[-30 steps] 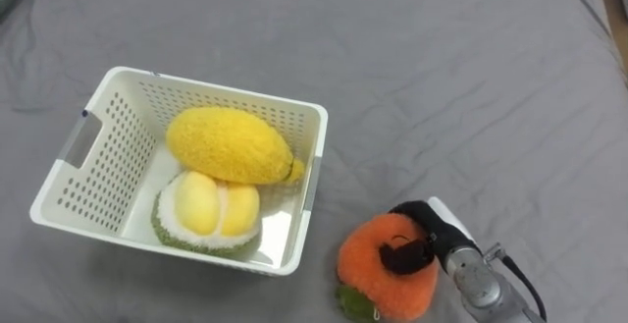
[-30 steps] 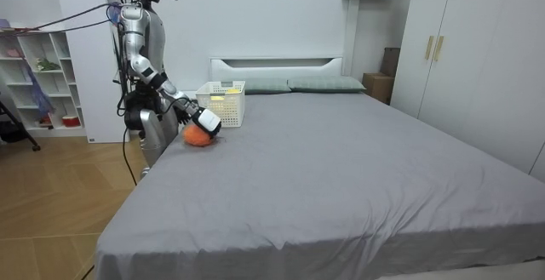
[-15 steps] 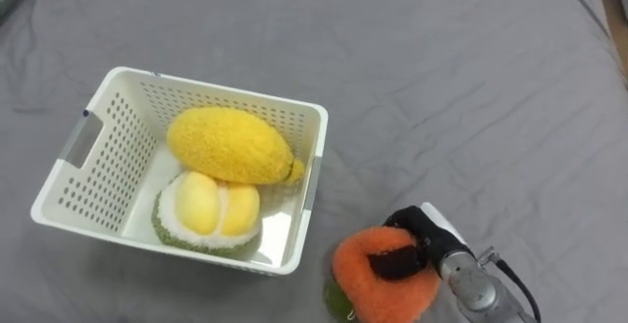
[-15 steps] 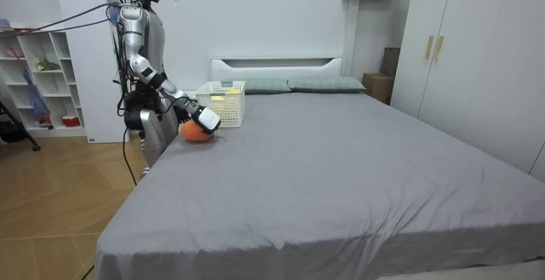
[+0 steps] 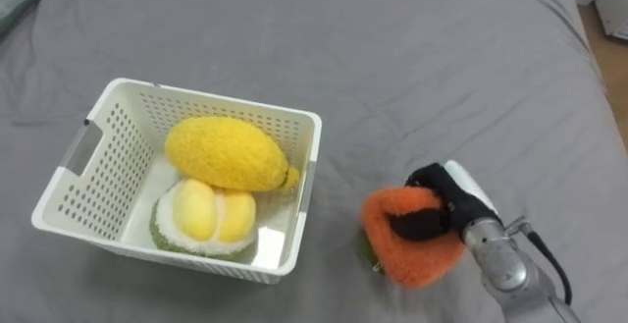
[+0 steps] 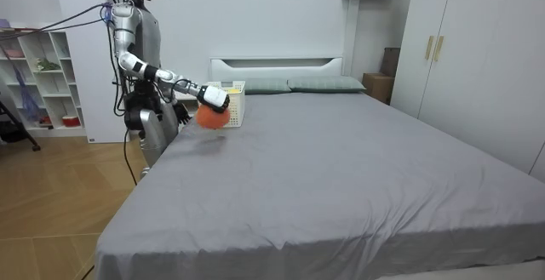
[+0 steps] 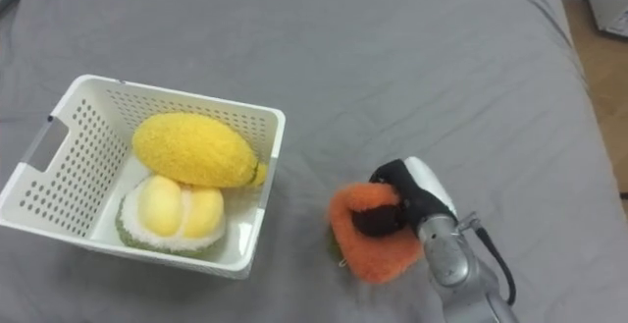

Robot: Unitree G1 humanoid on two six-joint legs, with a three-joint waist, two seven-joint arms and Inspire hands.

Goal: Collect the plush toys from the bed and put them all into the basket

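Observation:
An orange plush fruit toy [image 5: 407, 249] [image 7: 373, 240] with a green leaf base hangs above the grey bed, a little to the right of the white basket [image 5: 93, 132] [image 7: 54, 127]. My right hand [image 5: 442, 205] [image 7: 407, 200] is shut on it, dark fingers curled across its top. Inside the basket lie a yellow plush mango [image 5: 226, 151] [image 7: 191, 146] and a cut-open plush durian [image 5: 206, 215] [image 7: 172, 210]. In the room view the robot stands at the bed's side with its right arm held out, the orange toy [image 6: 211, 117] raised beside the basket [image 6: 223, 101].
The grey bedsheet [image 5: 442, 58] stretches wide around the basket, with wrinkles on it. Pillows [image 6: 328, 84] lie at the headboard, a wardrobe [image 6: 460, 50] stands at the room view's right and shelves [image 6: 34, 76] at its left.
My right hand has lifted the orange toy off the sheet and swung it up beside the basket. The eye view has shifted slightly.

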